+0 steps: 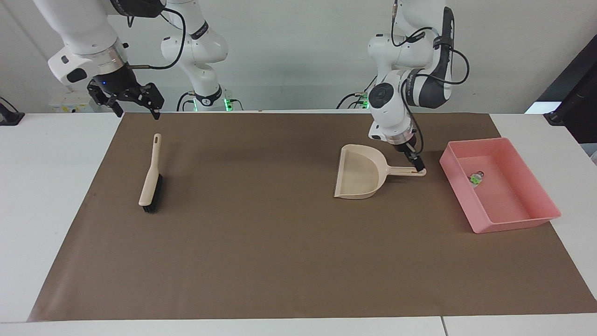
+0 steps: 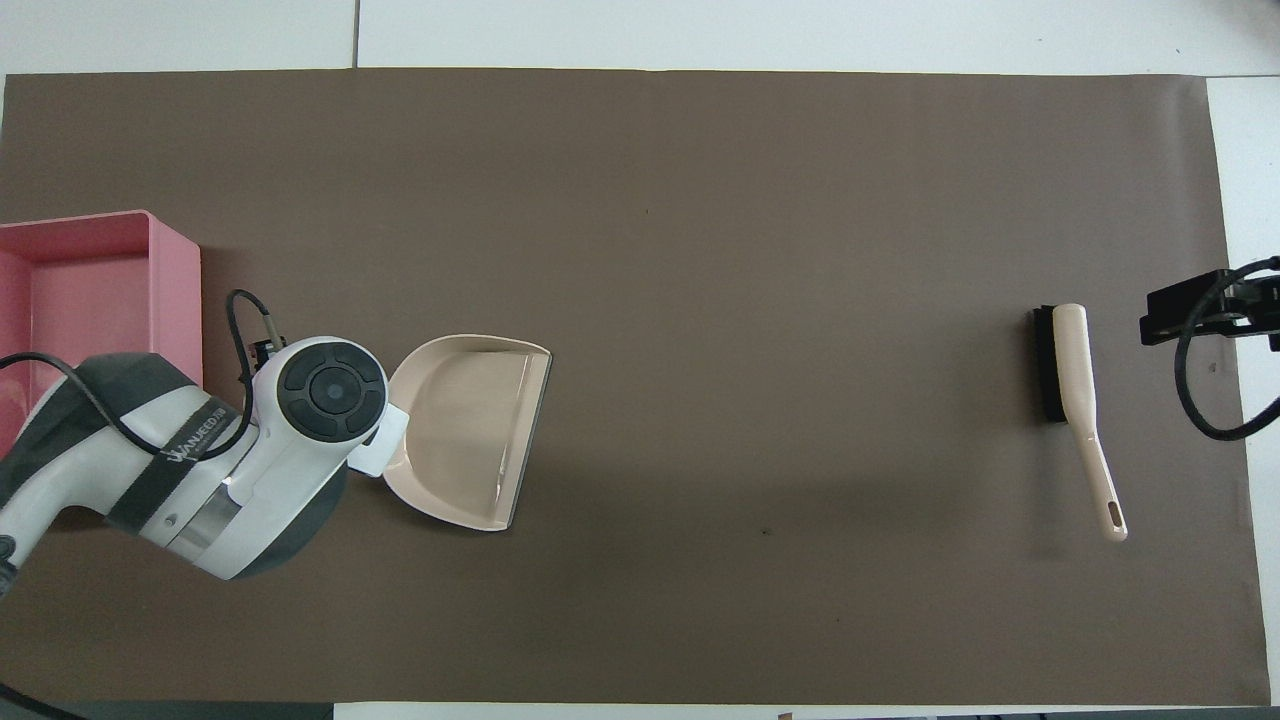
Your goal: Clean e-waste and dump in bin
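Note:
The pink bin (image 1: 515, 212) sits at the left arm's end of the mat, and its wall also shows in the overhead view (image 2: 175, 290). A white piece of e-waste with green marks (image 1: 476, 177) lies in it. The dark block is not visible. The beige dustpan (image 1: 357, 177) lies flat on the mat beside the bin; it also shows in the overhead view (image 2: 470, 430). My left gripper (image 1: 418, 166) is tilted down at the tip of the dustpan's handle (image 1: 410, 171). My right gripper (image 1: 135, 111) is open and empty, in the air over the mat's edge by the brush handle.
A beige hand brush (image 1: 150, 179) with black bristles lies on the brown mat (image 1: 261, 242) toward the right arm's end; it also shows in the overhead view (image 2: 1075, 400). In the overhead view the left arm (image 2: 230, 450) covers part of the bin.

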